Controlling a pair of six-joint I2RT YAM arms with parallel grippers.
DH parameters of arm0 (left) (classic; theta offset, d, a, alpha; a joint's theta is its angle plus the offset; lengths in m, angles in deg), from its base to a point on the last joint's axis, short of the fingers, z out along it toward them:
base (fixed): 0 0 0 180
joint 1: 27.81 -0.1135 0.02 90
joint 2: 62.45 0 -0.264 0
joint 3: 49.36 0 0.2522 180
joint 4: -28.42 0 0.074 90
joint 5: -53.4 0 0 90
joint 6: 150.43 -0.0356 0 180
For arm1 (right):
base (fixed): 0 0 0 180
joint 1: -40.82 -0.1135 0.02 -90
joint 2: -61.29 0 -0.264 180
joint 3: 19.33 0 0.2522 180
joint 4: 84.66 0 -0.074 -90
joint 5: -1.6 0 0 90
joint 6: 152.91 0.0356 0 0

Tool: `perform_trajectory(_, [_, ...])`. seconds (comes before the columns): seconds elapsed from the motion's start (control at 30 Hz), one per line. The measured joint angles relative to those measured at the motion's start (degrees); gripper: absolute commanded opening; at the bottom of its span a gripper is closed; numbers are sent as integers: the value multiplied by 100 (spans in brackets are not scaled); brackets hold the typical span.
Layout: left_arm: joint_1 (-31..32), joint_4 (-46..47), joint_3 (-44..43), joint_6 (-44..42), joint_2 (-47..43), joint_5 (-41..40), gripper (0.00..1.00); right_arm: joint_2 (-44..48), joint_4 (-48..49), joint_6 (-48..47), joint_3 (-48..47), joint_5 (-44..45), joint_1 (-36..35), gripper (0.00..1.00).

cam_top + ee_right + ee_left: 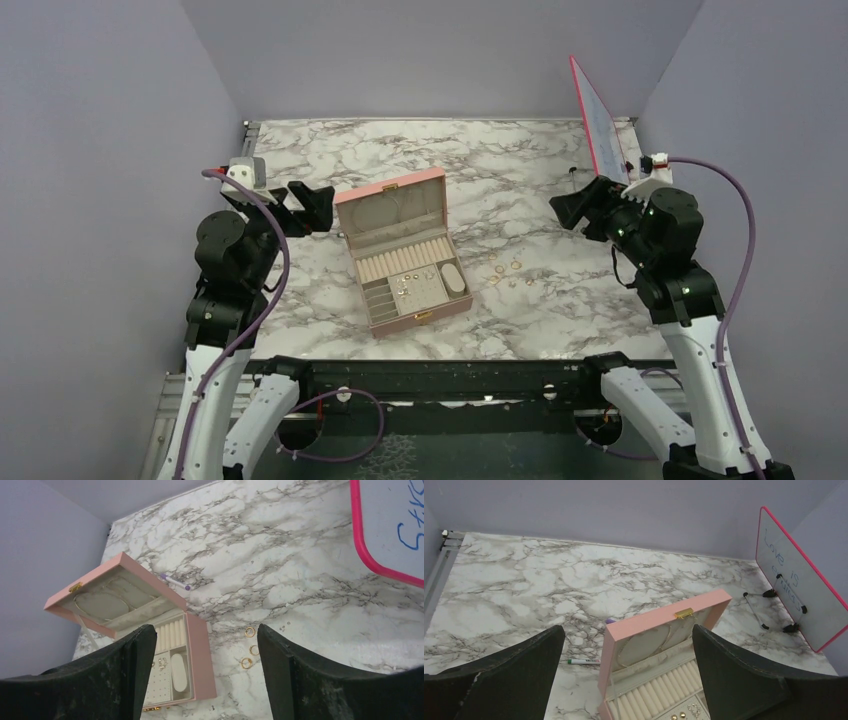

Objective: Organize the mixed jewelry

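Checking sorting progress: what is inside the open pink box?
The pink box holds a row of beige ring rolls, a few small metallic pieces in the front compartments and an oval pad. The pieces are too small to identify; the lid pocket holds a thin chain or loop.

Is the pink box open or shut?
Open. The box has its lid raised, so the beige ring rolls inside are visible.
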Motion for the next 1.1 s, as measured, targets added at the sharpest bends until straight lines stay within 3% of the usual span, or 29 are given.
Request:
perform_trajectory(0.23, [289, 70, 44, 7, 17, -7, 99, 120, -433, 96, 125, 179, 0, 98])
perform_trajectory(0.4, [328, 352, 490, 92, -105, 35, 99, 245, -450, -107, 608, 44, 0, 97])
perform_trajectory(0.53, [328, 516, 855, 11, -219, 518, 99, 68, -446, -162, 822, -243, 0, 88])
perform_trajectory(0.87, [328, 597, 1172, -33, -221, 2319, 99, -1370, -175, 221, 1585, -785, 0, 61])
perform_trajectory(1.1, [328, 629, 1394, 354, 85, 2800, 99, -1836, 4, 420, 1777, -479, -131, 54])
